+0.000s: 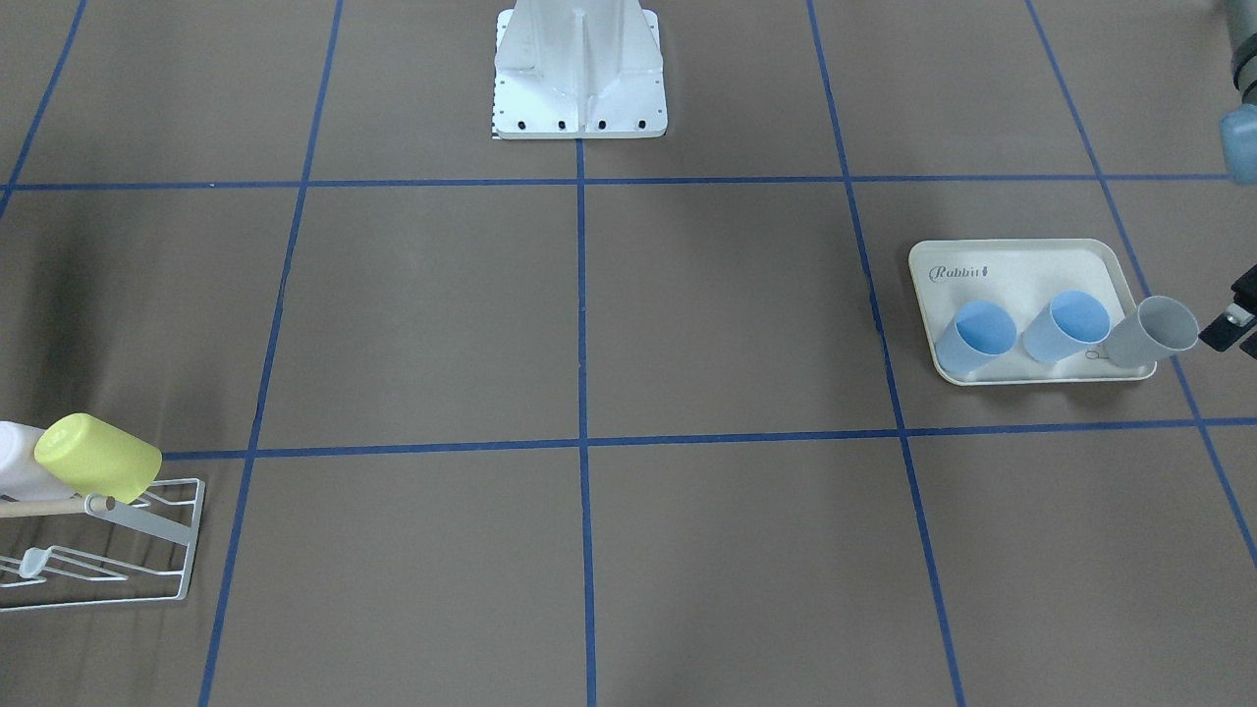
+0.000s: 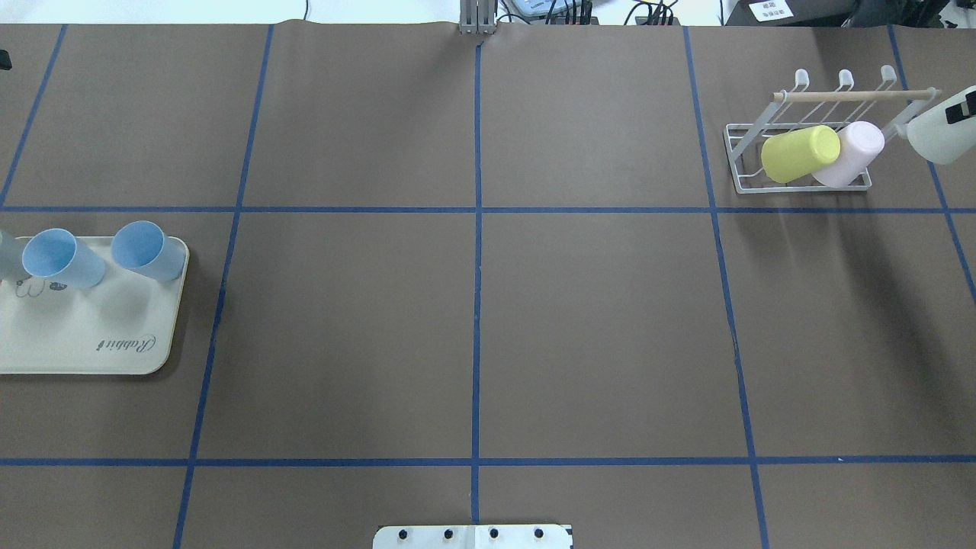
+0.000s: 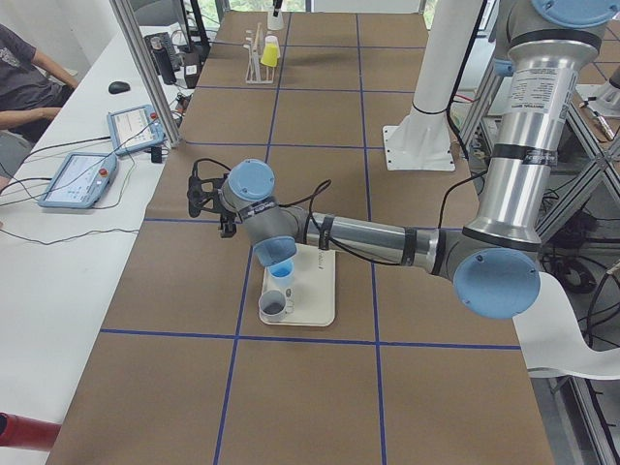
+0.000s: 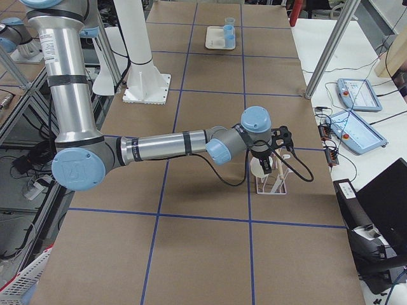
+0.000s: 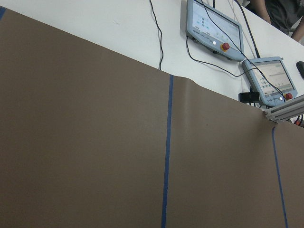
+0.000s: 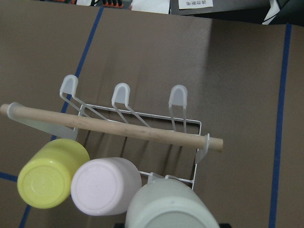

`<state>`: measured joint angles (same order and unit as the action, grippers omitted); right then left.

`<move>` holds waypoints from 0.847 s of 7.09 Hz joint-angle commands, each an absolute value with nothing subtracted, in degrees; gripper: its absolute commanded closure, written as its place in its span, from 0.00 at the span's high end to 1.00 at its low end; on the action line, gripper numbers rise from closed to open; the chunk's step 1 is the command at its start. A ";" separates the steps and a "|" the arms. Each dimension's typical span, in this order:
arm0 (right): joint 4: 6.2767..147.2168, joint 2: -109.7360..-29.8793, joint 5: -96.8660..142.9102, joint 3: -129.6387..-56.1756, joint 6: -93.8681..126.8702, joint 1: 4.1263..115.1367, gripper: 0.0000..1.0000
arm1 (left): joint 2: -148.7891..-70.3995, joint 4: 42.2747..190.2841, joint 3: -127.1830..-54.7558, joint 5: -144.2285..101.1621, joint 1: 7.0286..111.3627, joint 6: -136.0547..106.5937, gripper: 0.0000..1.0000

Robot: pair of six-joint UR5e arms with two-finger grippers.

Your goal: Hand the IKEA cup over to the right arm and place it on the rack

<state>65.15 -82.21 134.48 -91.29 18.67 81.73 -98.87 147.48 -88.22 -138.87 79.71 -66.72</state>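
Note:
My right gripper (image 2: 955, 118) is at the right end of the white wire rack (image 2: 793, 185) and is shut on a pale green-white cup (image 2: 942, 137), held bottom-up by the rack's end prong. The right wrist view shows this cup (image 6: 168, 206) low in the middle, below the wooden dowel (image 6: 118, 126). A yellow cup (image 2: 799, 152) and a pink cup (image 2: 850, 152) hang on the rack. My left gripper (image 1: 1232, 314) is only partly in view at the frame's edge, beside a grey cup (image 1: 1154, 334). It is open.
The cream rabbit-print tray (image 1: 1031, 265) holds two blue cups (image 1: 977, 339) (image 1: 1065, 326), and the grey cup leans at its corner. The robot's white base (image 1: 579, 79) stands at the middle of the table's back edge. Operators' pendants (image 5: 213, 28) lie on the side desk.

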 commanded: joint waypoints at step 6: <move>67.24 -79.54 131.49 -90.18 17.93 78.93 0.36 | -98.26 147.48 -88.51 -138.87 79.72 -66.71 1.00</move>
